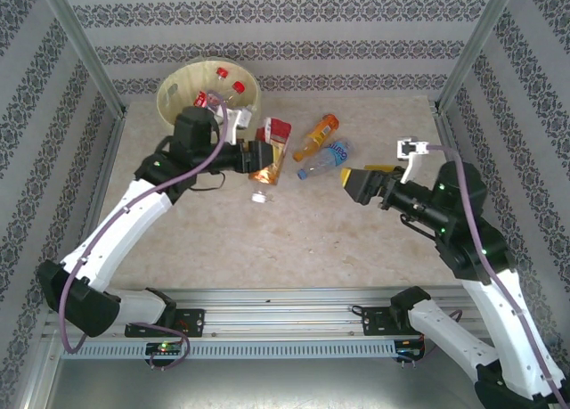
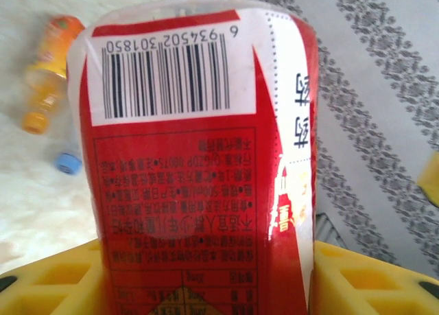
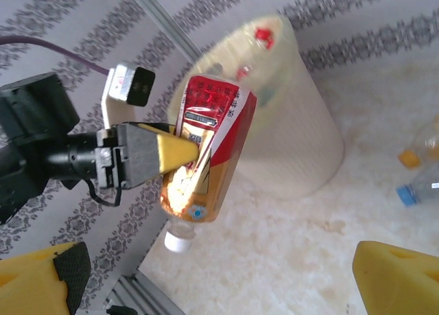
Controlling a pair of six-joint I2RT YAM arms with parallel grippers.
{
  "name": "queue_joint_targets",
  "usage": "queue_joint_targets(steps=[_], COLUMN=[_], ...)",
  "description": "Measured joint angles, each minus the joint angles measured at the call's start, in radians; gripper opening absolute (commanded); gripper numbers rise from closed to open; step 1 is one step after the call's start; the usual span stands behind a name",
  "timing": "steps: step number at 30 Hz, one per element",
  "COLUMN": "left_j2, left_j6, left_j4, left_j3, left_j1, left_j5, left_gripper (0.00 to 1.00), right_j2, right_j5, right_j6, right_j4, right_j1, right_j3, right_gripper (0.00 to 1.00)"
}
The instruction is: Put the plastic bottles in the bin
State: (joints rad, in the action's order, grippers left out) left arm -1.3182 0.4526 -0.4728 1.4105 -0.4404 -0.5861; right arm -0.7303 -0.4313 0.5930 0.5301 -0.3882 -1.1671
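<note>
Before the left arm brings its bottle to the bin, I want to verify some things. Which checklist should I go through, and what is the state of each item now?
1. Left gripper shut on the red-label bottle: ok.
2. Held bottle clear of the table: ok; its white cap points down.
3. Bin upright, mouth open, room inside: ok; a few bottles lie in it.
4. Right gripper open, empty, apart from the left arm: ok.
5. All bottles collected: not ok; the orange bottle and the blue-label bottle lie on the table.
</note>
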Motion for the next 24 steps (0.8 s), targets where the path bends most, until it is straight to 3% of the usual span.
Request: queue_joint_targets(steps=[10, 18, 24], left_j2=[-0.118, -0.344, -0.446], left_j6=[-0.149, -0.195, -0.295], left_j4=[-0.3, -0.46, -0.493], left_j3=[0.43, 0.771, 0.862], left_j1=[0.159, 0.28, 0.315], left_j5=[0.136, 0.303, 0.392], left_gripper=[0.58, 0.58, 0.6], right_j2=[-0.011, -0.033, -0.02], right_j5=[0.018, 0.04, 0.05], right_j6=[-0.066, -0.085, -0.096], right_j4=[0.029, 0.088, 0.108], right_j1=[0.0, 0.0, 0.0], right_j3=[-0.135, -0.151, -0.15], right_gripper=[0.98, 0.98, 0.98])
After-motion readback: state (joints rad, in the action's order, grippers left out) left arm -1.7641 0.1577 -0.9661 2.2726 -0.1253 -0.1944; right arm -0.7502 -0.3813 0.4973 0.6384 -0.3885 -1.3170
